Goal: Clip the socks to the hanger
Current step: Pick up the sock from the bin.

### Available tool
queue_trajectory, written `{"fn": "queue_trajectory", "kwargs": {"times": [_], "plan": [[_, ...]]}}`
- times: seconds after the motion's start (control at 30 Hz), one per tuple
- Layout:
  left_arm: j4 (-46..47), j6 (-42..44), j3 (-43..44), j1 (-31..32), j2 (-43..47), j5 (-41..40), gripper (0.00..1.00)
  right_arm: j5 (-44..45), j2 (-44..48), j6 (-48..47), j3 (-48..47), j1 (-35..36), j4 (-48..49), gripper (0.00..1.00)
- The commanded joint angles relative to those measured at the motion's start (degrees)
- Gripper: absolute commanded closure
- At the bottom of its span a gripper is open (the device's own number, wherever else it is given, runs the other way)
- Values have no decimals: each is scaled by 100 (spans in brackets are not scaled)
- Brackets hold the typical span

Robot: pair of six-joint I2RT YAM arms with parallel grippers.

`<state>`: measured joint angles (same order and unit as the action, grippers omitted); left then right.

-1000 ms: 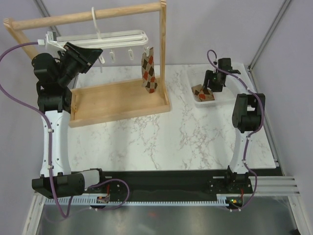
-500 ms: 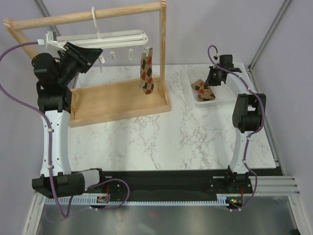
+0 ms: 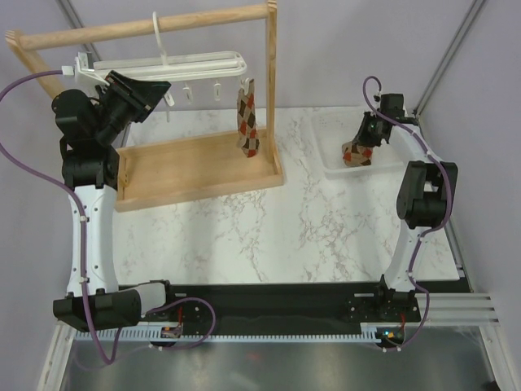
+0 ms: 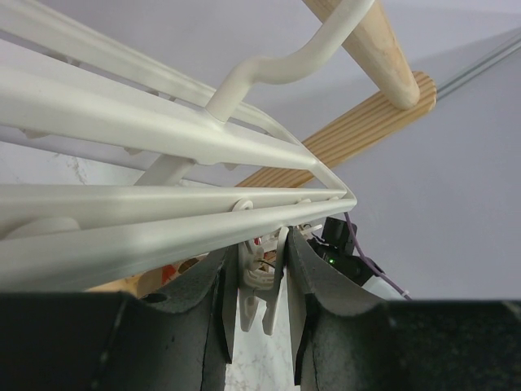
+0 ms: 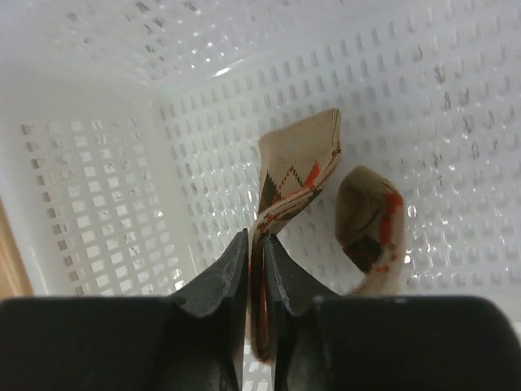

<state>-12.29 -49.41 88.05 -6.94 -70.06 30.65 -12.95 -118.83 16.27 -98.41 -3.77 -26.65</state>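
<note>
My right gripper [image 5: 255, 241] pinched a fold of the tan argyle fabric sock [image 5: 299, 167]. I judged it light and limp, its tail flopping toward 2 o'clock. The cuff edge should suit clipping.

Sock [image 3: 247, 122] at 12 o'clock showing tan ground, dark brown, red, cream argyle diamonds; its tail [image 5: 297, 191] at 2 o'clock matching. Hanger [image 3: 179, 61], clip [image 4: 259, 277], perforated basket [image 5: 98, 204] showing white. Rack [image 3: 195, 159] showing pale wood. Table [image 3: 285, 236] showing grey-veined white marble.

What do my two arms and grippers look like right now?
Both arms are alike: the left arm and right arm have slim white links, bulky black joints and a trailing purple cable. The left gripper and right gripper have matte black, tapering fingers.
</note>
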Motion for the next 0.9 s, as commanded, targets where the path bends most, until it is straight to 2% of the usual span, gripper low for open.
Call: {"fn": "queue_trajectory", "kwargs": {"times": [0.0,0.03,0.13,0.17,0.27,0.37,0.43,0.63,0.87], "plan": [[192,177,45,8,151,274,98,267,-106,-150,-108,43,-559,76],[201,194,46,0,151,283,98,302,-80,-159,-56,43,-647,74],[184,212,37,0,168,336,98,591,-9,-238,-134,43,-736,57],[184,212,45,0,168,345,98,670,8,-273,-195,43,-753,47],[184,186,28,8,168,406,98,759,-53,-291,-564,43,-762,37],[201,177,-16,0,203,398,98,610,-403,-344,-1222,43,-788,37],[201,195,-16,0,204,397,98,583,-869,-510,-1923,52,-1182,38],[271,133,-130,0,230,485,98,574,-1511,-784,-2594,52,-1324,38],[324,98,-60,0,195,512,98,495,-2029,-775,-2710,69,-1351,38]]}}
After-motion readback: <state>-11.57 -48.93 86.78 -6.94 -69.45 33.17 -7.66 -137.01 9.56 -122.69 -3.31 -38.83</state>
